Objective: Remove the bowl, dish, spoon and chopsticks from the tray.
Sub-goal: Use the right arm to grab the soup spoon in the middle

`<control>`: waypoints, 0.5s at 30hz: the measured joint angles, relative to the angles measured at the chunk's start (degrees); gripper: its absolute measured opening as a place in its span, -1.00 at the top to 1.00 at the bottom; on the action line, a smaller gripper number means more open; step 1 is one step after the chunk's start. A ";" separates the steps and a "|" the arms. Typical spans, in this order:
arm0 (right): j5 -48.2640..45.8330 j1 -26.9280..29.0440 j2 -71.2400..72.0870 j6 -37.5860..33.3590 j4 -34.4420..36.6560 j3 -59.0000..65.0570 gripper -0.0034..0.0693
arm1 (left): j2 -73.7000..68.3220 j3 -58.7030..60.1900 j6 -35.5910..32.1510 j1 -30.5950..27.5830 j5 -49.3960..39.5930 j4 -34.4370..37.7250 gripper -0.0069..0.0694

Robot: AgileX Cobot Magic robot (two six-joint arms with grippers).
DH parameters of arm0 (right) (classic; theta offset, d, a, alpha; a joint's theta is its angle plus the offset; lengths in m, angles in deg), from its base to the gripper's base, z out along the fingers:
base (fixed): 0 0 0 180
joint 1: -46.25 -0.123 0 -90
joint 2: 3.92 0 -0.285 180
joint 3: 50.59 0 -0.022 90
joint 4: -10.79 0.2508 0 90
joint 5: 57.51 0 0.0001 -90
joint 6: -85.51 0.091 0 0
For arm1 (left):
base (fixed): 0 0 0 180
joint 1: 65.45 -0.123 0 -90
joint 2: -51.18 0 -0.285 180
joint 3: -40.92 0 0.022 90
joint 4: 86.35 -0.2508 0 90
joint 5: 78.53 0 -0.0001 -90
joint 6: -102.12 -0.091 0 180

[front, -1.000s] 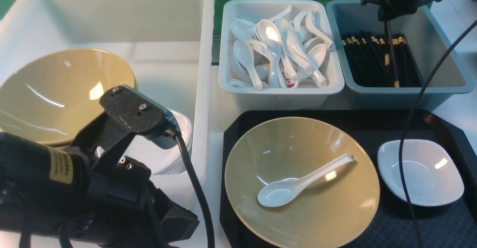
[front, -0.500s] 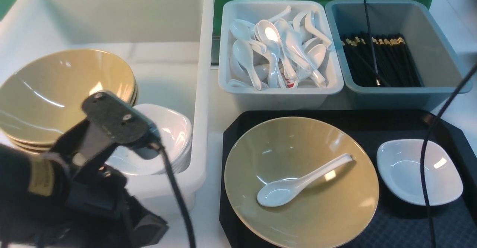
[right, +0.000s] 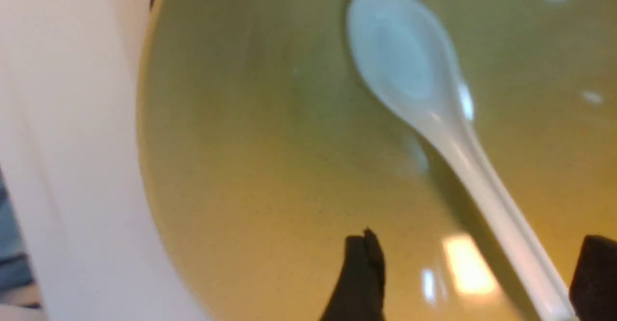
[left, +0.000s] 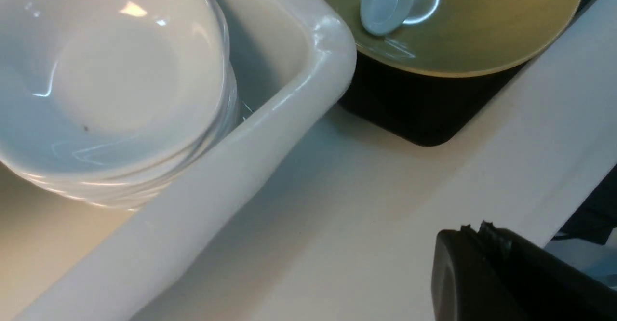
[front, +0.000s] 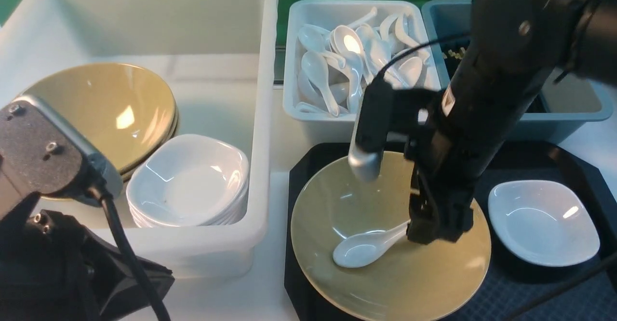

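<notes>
Spoon near the worktop's front edge looks slick and brittle; your right gripper is spread astride its handle, pinch there

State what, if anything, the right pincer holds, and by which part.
Nothing yet: the right pincer is open, its fingers astride the handle of the spoon.

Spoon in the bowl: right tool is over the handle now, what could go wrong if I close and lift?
1. In the right wrist view the spoon handle lies well off-centre in the open right tool, close to one finger; closing may shove or twist the glossy handle rather than pinch it.
2. The fingers are still above the bowl; going lower could press on it and tip or slide it on the tray.
</notes>
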 joint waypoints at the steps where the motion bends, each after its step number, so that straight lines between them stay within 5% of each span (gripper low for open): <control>1: 1.57 -0.14 -1.04 -1.44 -0.42 0.63 -0.65 | -0.18 0.00 0.00 0.00 0.26 0.10 0.85; 10: 10.93 -0.38 -10.33 -3.85 -8.54 1.02 -0.61 | -6.51 -3.90 -1.92 0.00 1.70 1.27 0.85; 14: 8.66 -0.38 -12.62 -4.31 -8.76 1.02 -0.43 | -10.05 -10.43 -3.60 0.00 1.12 1.11 0.85; 15: 8.08 -0.38 -13.09 -4.80 -8.70 1.02 -0.25 | -11.65 -13.99 -4.70 0.00 1.12 1.10 0.85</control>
